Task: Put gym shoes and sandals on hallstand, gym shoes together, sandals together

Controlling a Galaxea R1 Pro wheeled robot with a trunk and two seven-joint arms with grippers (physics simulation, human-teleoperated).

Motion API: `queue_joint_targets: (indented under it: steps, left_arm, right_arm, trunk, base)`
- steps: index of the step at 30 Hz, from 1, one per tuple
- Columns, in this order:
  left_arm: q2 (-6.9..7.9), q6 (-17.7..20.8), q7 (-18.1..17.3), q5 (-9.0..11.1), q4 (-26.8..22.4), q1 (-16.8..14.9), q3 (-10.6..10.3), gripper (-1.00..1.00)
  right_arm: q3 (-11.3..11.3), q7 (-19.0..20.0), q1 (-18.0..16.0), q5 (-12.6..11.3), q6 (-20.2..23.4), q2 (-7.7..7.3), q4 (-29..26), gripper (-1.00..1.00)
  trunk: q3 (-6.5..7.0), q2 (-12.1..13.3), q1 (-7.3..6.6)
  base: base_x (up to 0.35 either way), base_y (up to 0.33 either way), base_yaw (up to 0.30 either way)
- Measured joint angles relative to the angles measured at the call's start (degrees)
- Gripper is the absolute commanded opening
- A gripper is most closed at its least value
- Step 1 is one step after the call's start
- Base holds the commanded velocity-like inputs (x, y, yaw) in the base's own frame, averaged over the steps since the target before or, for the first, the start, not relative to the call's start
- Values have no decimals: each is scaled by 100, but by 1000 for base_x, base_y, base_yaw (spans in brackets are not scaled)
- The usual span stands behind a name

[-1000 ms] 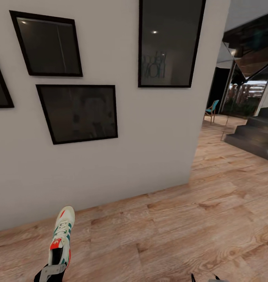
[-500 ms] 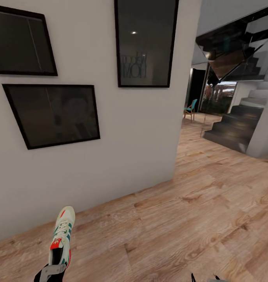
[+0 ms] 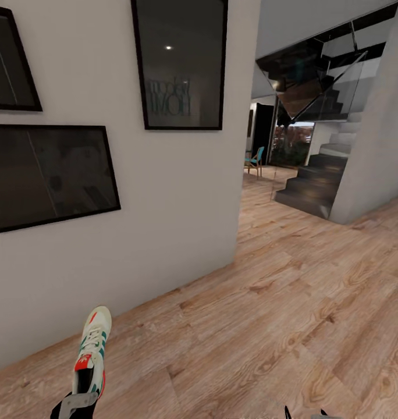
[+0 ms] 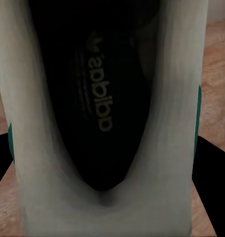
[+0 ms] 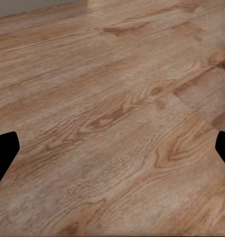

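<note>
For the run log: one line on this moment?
left gripper: holding gym shoe | right gripper: open, empty | below: corridor floor

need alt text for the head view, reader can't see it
A white gym shoe with green stripes and red-orange patches is held toe-up in the left gripper at the lower left, above the wood-plank corridor floor. A white wall with dark framed pictures stands behind; dark stairs and a teal chair lie beyond.

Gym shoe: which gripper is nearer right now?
Left. The left gripper is clamped on the gym shoe at its heel; the right gripper is empty, far across the floor.
</note>
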Motion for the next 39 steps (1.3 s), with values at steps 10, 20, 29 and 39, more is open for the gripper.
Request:
queue_joint_targets:
  steps: [10, 20, 29, 39]
  left_arm:
    - [1, 0, 0, -1, 0, 2, 0, -100]
    - [1, 0, 0, -1, 0, 0, -2, -100]
    - [1, 0, 0, -2, 0, -3, -7, -100]
    - [-6, 0, 0, -2, 0, 0, -9, -100]
  right_arm:
    - [-6, -7, 0, -19, 0, 0, 5, 100]
    - [-116, -8, 0, -20, -5, 0, -12, 100]
    - [-489, -8, 0, -24, 1, 6, -59, 100]
    - [-511, -8, 1, -20, 3, 6, -83, 100]
  trunk:
    - [0, 0, 0]
    - [0, 0, 0]
    - [0, 0, -3]
    - [0, 0, -4]
  base:
    - [0, 0, -276]
    - [1, 0, -276]
    - [227, 0, -276]
    - [336, -7, -279]
